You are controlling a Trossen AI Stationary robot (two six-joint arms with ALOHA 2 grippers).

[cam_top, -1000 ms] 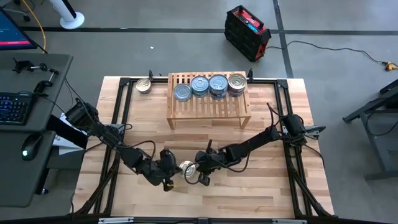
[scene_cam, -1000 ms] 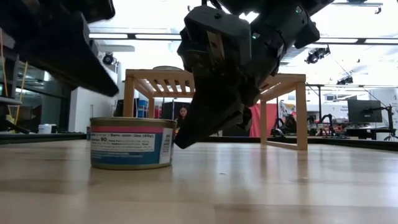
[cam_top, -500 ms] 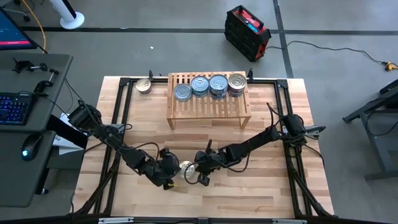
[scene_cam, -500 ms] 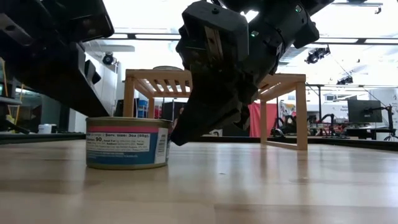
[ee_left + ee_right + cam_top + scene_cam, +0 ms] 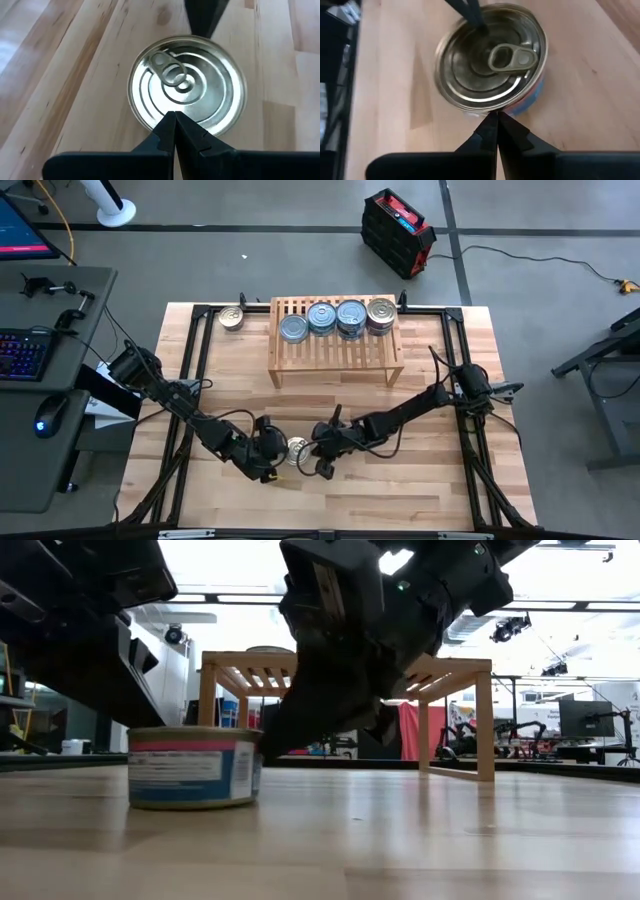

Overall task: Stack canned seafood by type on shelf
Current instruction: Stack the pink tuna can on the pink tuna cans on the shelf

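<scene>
A: High view first. Right gripper [image 5: 317, 452] and left gripper [image 5: 272, 455] both sit low at the near-middle of the table [image 5: 440, 480], tips facing each other. One tin [image 5: 297, 448] stands between them.

B: Jaw state?

A: Right wrist view shows its fingertips [image 5: 496, 123] pressed together, nothing held. Same in the left wrist view: fingertips [image 5: 174, 122] closed to a point, nothing between them.

B: So where's the tin from each pincer?

A: Dead ahead of both. In the right wrist view the tin [image 5: 491, 58] is just past the closed tips, apparently touching its side wall. The left arm's dark tip comes over the far rim. In the left wrist view the tin [image 5: 187, 84] lies straight in front, closed tips over its near rim. The right tip meets the opposite edge. Low view: the tin [image 5: 194, 767] is upright on the wood, right gripper [image 5: 275, 745] leaning against its upper edge.

B: Long axis?

A: None, it's round and flat. Pull ring up, plain silver lid. Neither arm is clearly nearer. My guess: whichever arm takes it has to open up before it can grip.

B: Counts?

A: Four tins in a row along the back of the shelf [image 5: 335, 355]. One tin off the shelf at its left on the table [image 5: 232, 318]. One between the grippers. Six visible total.
</scene>
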